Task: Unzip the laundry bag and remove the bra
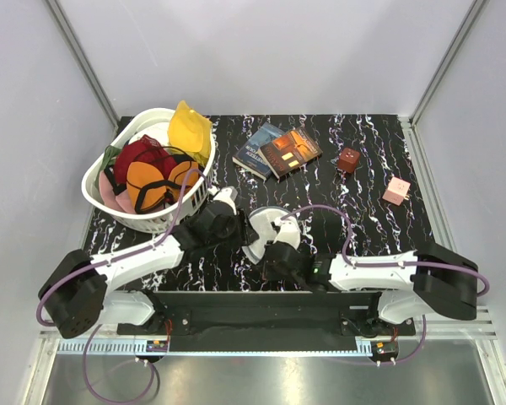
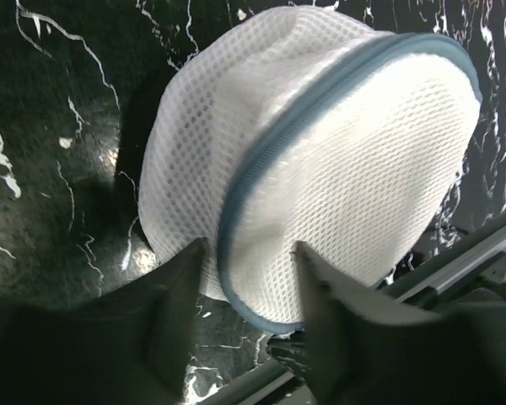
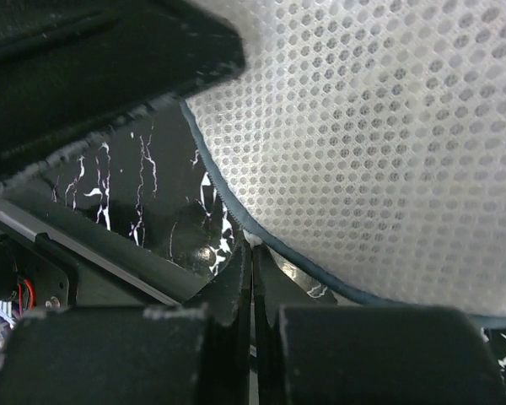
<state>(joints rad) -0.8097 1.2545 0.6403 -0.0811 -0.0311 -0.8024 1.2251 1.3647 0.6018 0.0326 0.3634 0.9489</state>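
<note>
I've got L gripper [image 2: 249, 253] apart at bag [image 2: 346, 160] zip, R gripper [image 3: 251, 257] pinched together by its rim; books [image 1: 288, 153] txt unreadable.

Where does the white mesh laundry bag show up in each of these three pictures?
Top view: the laundry bag lies low in the centre, between the two arms.
Left wrist view: it fills the upper right.
Right wrist view: it fills the upper right, very close up.
Shared landmark: the black, white-veined table shows beside it in all three.
</note>
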